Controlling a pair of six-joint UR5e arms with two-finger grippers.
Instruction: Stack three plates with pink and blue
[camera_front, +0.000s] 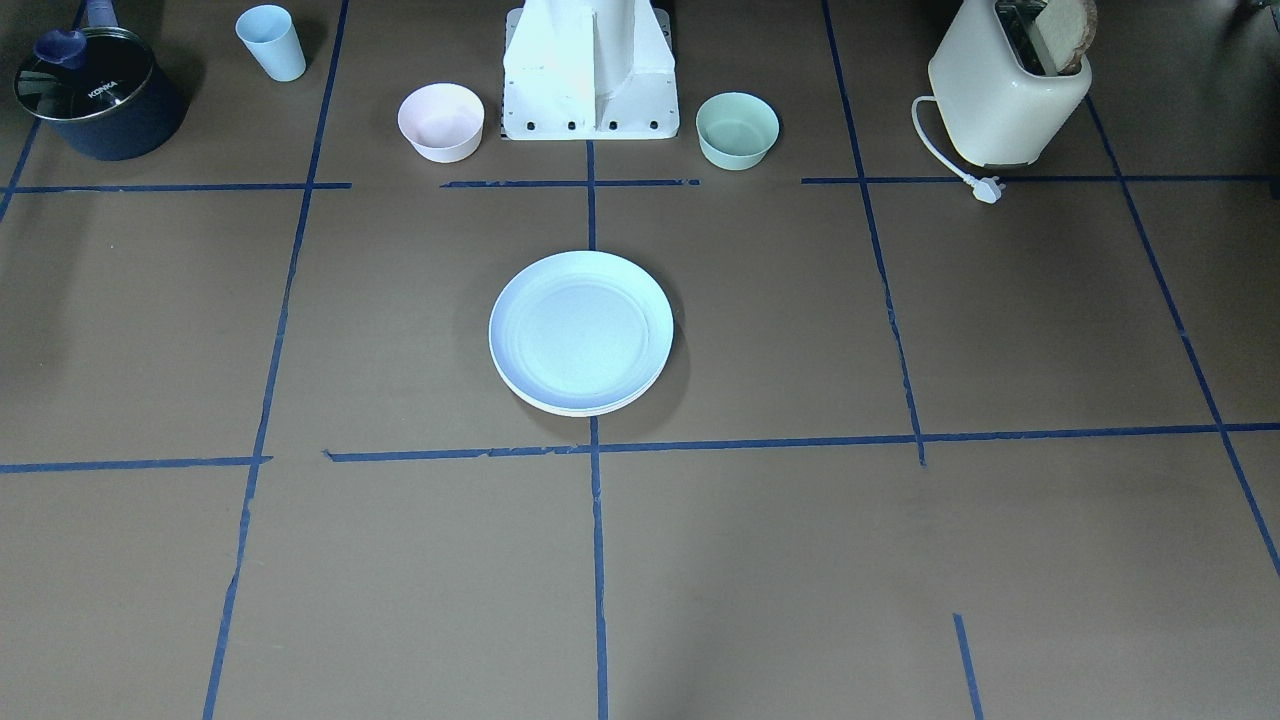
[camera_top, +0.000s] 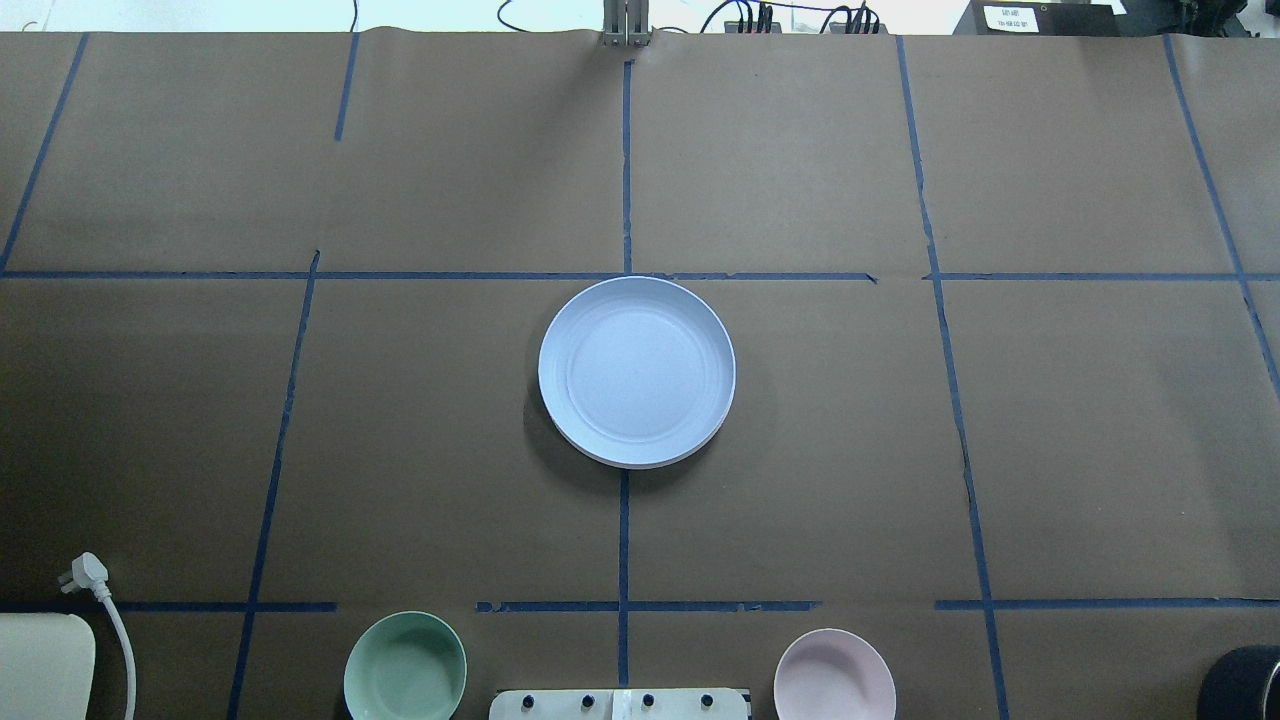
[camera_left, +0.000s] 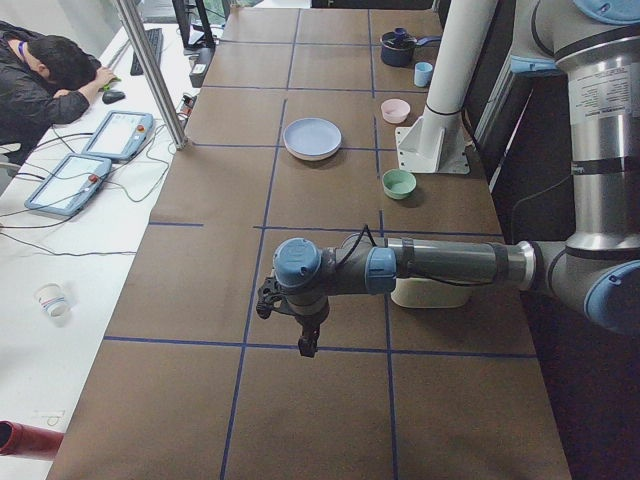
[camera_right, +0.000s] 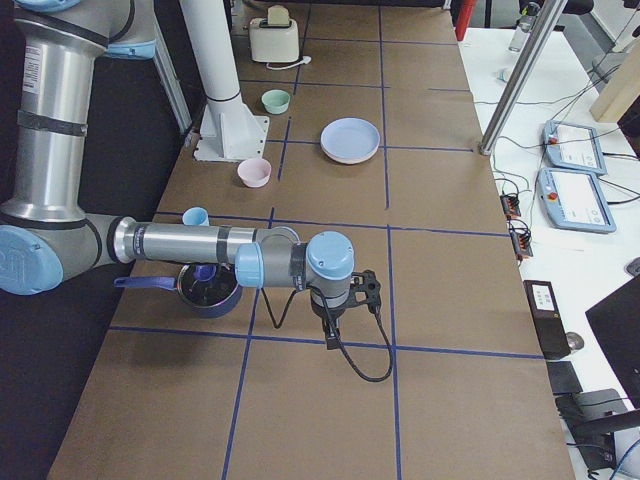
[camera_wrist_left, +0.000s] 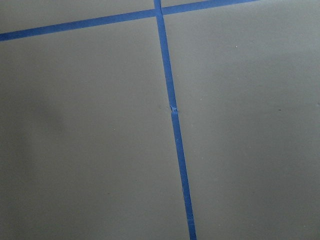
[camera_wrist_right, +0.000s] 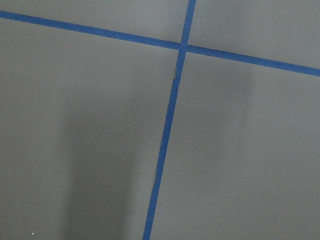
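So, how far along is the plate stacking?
Seemingly done: the light blue round plate lies on top of a central stack, with a pale plate rim showing beneath. Whether the pink plate is inside, I cannot tell. Nothing is in hand: the left gripper and right gripper hang far from the stack. Nothing visibly left.

The light blue plate (camera_front: 581, 328) lies flat, face up, at the middle of the table (camera_front: 900, 560), over the centre tape line (camera_front: 592, 215) — round, matte, shallow, with faint concentric rings; it tops a neat stack; paler rims peek out beneath one side, the lowest a cream rim (camera_front: 578, 411) — no pink can be told apart among them.
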